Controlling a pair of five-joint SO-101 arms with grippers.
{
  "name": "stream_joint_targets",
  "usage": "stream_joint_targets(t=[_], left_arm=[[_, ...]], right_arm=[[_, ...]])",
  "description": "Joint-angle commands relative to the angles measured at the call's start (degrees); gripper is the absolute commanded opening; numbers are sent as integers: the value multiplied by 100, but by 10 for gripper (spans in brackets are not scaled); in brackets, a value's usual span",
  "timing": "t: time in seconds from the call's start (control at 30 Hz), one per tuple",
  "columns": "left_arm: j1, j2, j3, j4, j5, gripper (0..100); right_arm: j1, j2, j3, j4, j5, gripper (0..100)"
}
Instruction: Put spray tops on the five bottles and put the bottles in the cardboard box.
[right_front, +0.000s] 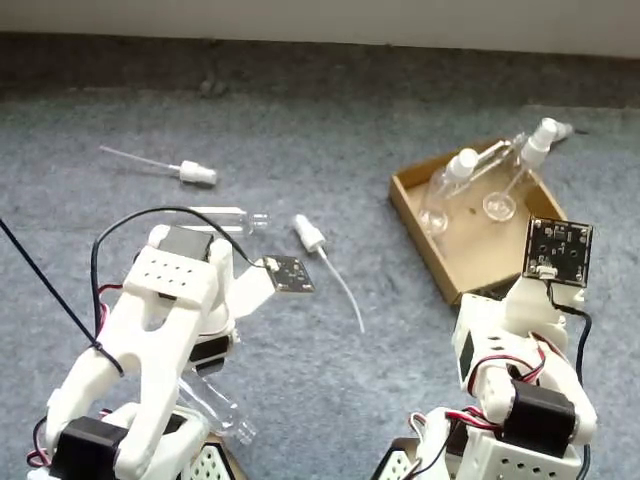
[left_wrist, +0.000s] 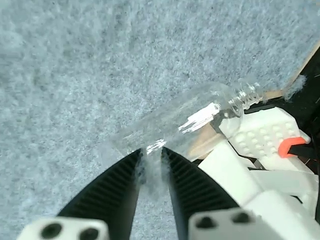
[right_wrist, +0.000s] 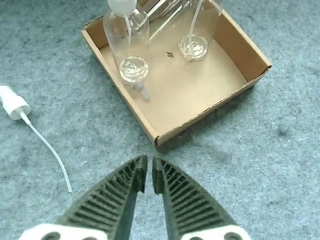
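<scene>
Left gripper (left_wrist: 151, 162) pinches the base of an uncapped bottle (left_wrist: 190, 120), near left. Right gripper (right_wrist: 148, 174) is pressed together, empty, over carpet (right_wrist: 280, 150) just near of the box (right_wrist: 245, 50). Three capped bottles (right_wrist: 131, 35) sit in the box's far side. Spray tops (right_front: 197, 173) and a bare bottle (right_front: 235, 216) lie left of the box.

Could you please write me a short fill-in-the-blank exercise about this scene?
1. The cardboard box holds ___ capped bottles.
2. The left tool grips a clear bottle lacking a ___.
3. ___ loose spray tops lie on the carpet.
4. The right tool holds ___.
Missing words: three; spray top; two; nothing.
</scene>
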Motion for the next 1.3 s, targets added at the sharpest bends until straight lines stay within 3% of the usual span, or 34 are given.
stream_joint_targets(t=[0.0,0.23,0.53,0.7,0.93,1.17,1.27], left_arm=[[110,4,-13,-255,-53,5],[75,-13,541,-246,-70,5],[57,-48,215,-237,-53,5],[136,-4,-136,571,-70,5],[154,13,-4,571,-88,5],[145,13,585,571,-1512,5],[163,13,593,571,-1609,5]], right_arm=[[66,-31,-48,-154,70,7],[66,-31,-40,-154,70,7],[66,-31,-22,-154,70,7],[66,-31,-22,-154,70,7],[66,-31,-22,-154,70,7],[75,-31,-22,-154,70,7],[75,-31,-22,-154,70,7]])
